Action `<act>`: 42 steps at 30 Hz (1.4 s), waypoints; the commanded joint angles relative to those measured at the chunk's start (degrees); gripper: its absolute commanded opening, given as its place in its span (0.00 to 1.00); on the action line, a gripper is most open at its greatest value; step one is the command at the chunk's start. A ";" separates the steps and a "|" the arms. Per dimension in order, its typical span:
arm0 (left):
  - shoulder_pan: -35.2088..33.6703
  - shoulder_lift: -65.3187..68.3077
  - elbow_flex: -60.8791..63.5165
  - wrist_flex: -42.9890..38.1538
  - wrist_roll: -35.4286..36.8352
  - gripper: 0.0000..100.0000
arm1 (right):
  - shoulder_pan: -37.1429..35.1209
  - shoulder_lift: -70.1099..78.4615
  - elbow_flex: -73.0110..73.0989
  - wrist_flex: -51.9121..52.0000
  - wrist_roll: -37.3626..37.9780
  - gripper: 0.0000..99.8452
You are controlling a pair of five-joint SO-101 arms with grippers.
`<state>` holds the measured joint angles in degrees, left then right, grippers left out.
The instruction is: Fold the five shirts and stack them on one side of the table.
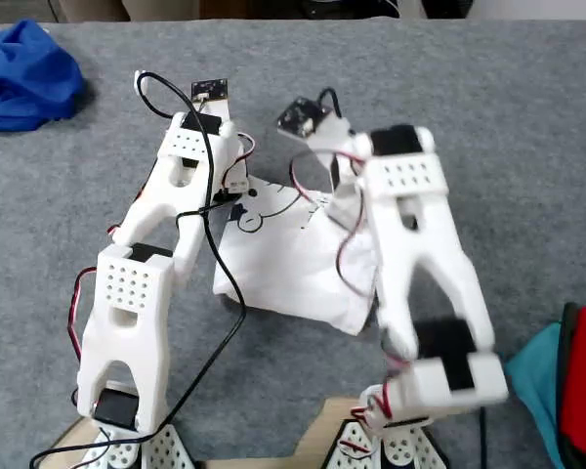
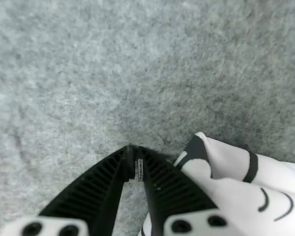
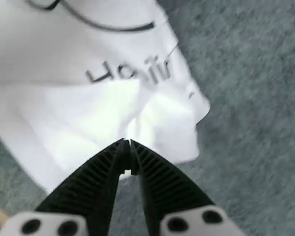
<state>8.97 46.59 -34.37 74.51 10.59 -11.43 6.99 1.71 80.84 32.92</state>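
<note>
Left gripper [image 2: 133, 148]: black ribbed jaws are closed almost tip to tip, most likely with a thin bit of the white shirt between them. It is held low over the grey felt-covered table [image 2: 88, 64], just beside a black-trimmed corner of the white fabric shirt with black line print [image 2: 236, 191].

Right gripper [image 3: 126, 143]: black ribbed jaws are closed at the tips and poised directly over the white shirt, near its edge. Whether fabric is pinched cannot be told.

Left arm [image 1: 142, 283]: white plastic, stretched forward from its base in the high view, with the wrist bent down at the shirt's far left corner.

Right arm [image 1: 420, 234]: white plastic, extended forward along the shirt's right side, with the wrist lowered at its far edge.

White shirt: laid partly folded at the table's middle, between the two arms.

Crumpled blue fabric shirt [image 1: 24, 73]: bunched at the table's far left corner, well apart from both arms.

Teal and red fabrics [image 1: 542, 381]: lying at the near right edge.
</note>
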 commanded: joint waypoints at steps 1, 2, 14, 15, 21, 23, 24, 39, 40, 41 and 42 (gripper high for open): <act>-2.29 -0.48 -2.37 -0.62 -0.09 0.03 | -0.92 9.80 -13.85 0.44 -1.41 0.01; -2.29 -0.48 -2.37 -0.62 -0.09 0.03 | -1.10 12.53 -17.10 1.58 -1.85 0.01; -2.29 -0.48 -2.37 -0.70 -0.09 0.03 | -7.52 30.64 -35.74 7.91 -6.33 0.01; -2.29 -0.48 -2.37 -0.70 -0.09 0.03 | -7.34 31.25 -35.65 8.09 -6.51 0.01; -2.29 -0.48 -2.37 -0.70 -0.09 0.03 | -7.08 31.78 -35.74 13.19 -6.42 0.01; -2.29 -0.48 -2.37 -0.70 -0.09 0.03 | -7.08 31.78 -35.74 14.77 -6.51 0.01; -2.29 -0.48 -2.37 -0.70 -0.09 0.03 | -7.08 31.78 -35.74 15.47 -6.51 0.01; -2.29 -0.48 -2.37 -0.70 -0.09 0.03 | -7.08 25.10 -36.00 16.79 -7.65 0.01; -2.29 -0.48 -2.37 -0.53 -0.09 0.03 | -7.08 24.13 -35.82 16.88 -7.65 0.01; -2.29 -0.48 -2.37 -0.35 0.00 0.03 | -7.08 23.25 -35.74 17.05 -7.65 0.01; -2.29 -0.48 -2.37 -0.35 0.00 0.03 | -7.08 22.55 -35.65 17.23 -7.65 0.01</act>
<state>8.97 46.59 -34.37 74.51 10.59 -18.29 35.47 -31.60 98.07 25.80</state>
